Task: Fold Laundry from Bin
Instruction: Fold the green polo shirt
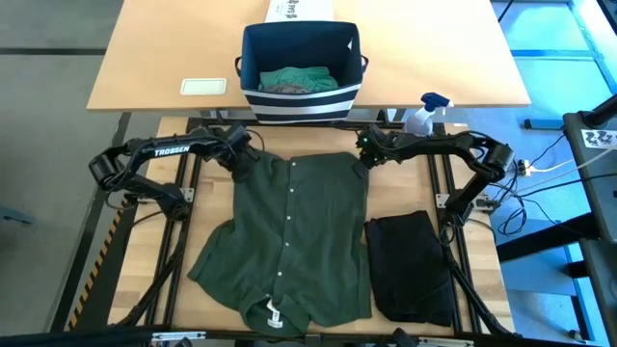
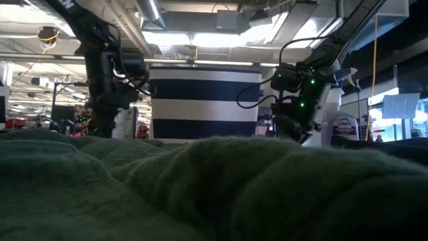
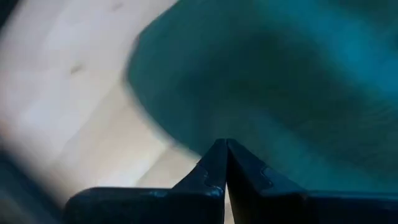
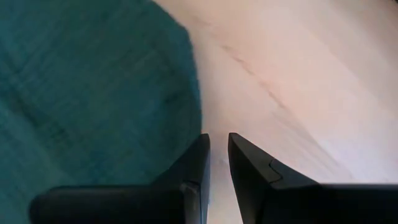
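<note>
A dark green button shirt [image 1: 294,236] lies spread flat on the wooden table, collar toward the near edge and hem toward the bin. My left gripper [image 3: 225,144] is shut over the hem's far left corner [image 1: 243,162], and no cloth shows between its fingers. My right gripper [image 4: 219,140] stands at the hem's far right corner [image 1: 362,159]. Its fingers are a narrow gap apart, with bare wood showing between them just beside the shirt's edge [image 4: 196,112]. The navy striped bin [image 1: 301,96] stands beyond the shirt and holds teal-green and grey laundry [image 1: 294,79].
A folded black garment [image 1: 410,268] lies on the table right of the shirt. A spray bottle [image 1: 426,111] stands at the far right, next to the bin. On the far table there is a white card [image 1: 203,87] and a white printed box [image 1: 299,10].
</note>
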`<act>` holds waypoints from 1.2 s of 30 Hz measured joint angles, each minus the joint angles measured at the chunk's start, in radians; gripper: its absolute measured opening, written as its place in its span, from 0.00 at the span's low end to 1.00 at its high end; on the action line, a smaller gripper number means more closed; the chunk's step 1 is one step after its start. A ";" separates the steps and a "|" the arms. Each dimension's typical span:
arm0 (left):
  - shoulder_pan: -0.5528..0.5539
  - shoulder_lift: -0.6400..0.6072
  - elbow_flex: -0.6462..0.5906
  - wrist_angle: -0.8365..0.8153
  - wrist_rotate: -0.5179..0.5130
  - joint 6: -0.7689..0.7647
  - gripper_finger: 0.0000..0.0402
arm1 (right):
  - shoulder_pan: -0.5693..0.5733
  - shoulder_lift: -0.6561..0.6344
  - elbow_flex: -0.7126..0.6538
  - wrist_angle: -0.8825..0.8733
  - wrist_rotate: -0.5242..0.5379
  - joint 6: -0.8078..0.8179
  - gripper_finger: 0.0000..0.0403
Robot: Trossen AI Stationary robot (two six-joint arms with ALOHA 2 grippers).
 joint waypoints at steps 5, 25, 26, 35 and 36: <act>0.073 -0.090 -0.121 0.155 0.111 -0.040 0.01 | 0.001 0.000 0.000 0.007 -0.055 -0.006 0.15; 0.215 -0.313 -0.305 0.228 0.108 -0.176 0.40 | 0.001 0.000 0.000 0.160 -0.313 -0.102 0.15; 0.219 -0.297 -0.305 0.244 0.119 -0.190 0.41 | 0.001 0.000 0.000 0.160 -0.318 -0.104 0.15; 0.230 -0.109 -0.304 0.396 0.162 -0.252 0.42 | 0.001 0.001 0.000 0.166 -0.319 -0.123 0.15; 0.237 -0.091 -0.303 0.408 0.170 -0.259 0.42 | 0.001 0.001 0.000 0.166 -0.320 -0.128 0.15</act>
